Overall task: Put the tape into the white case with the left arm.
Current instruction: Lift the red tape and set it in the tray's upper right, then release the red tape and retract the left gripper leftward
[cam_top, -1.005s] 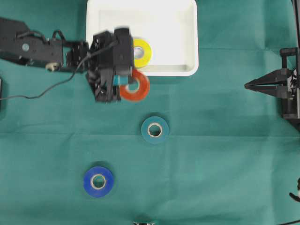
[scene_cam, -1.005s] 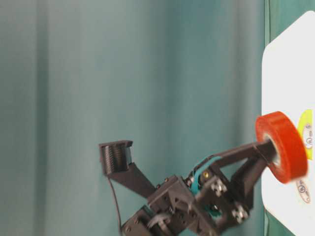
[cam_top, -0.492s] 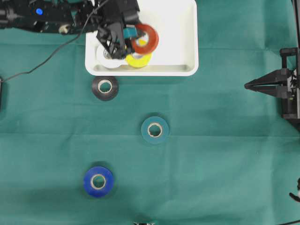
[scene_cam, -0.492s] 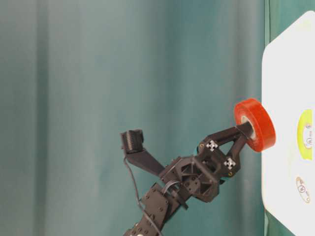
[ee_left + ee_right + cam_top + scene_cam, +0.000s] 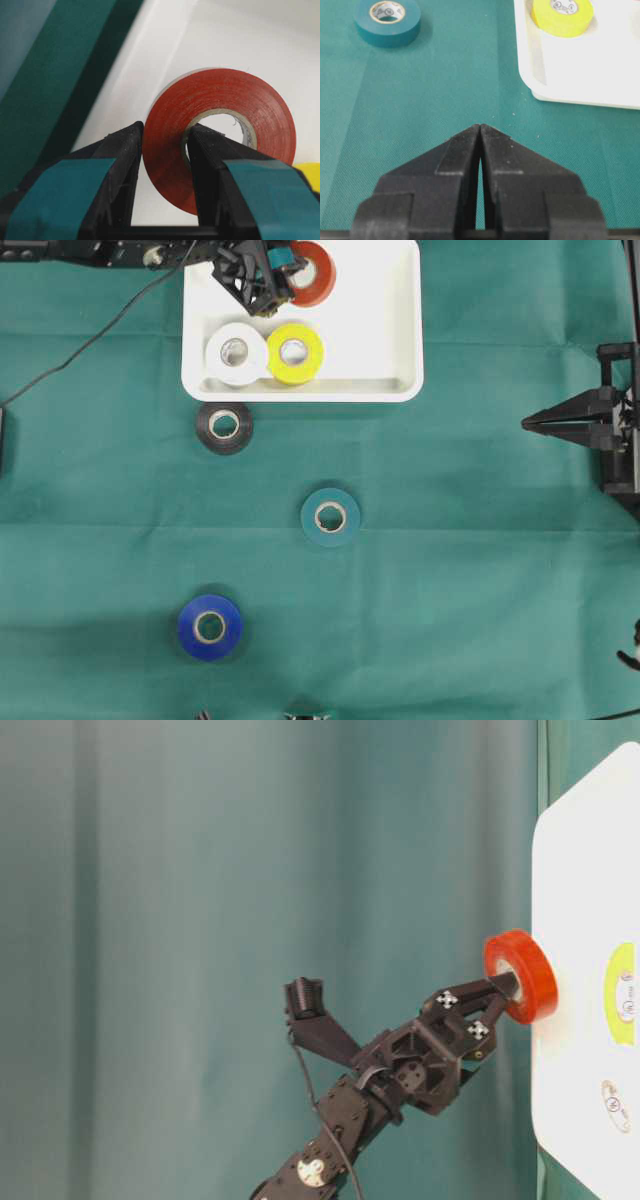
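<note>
Overhead view: left tool is clamped through the red tape, one finger in the core, one outside, so the roll hangs on edge over the far middle part of the white case. Not yet released. White tape and yellow tape lie flat along the case's near rim, so the far half is probably chosen for free room. Black tape, teal tape and blue tape sit on the counter outside the case. Right tool is closed on nothing, parked well right of the case.
</note>
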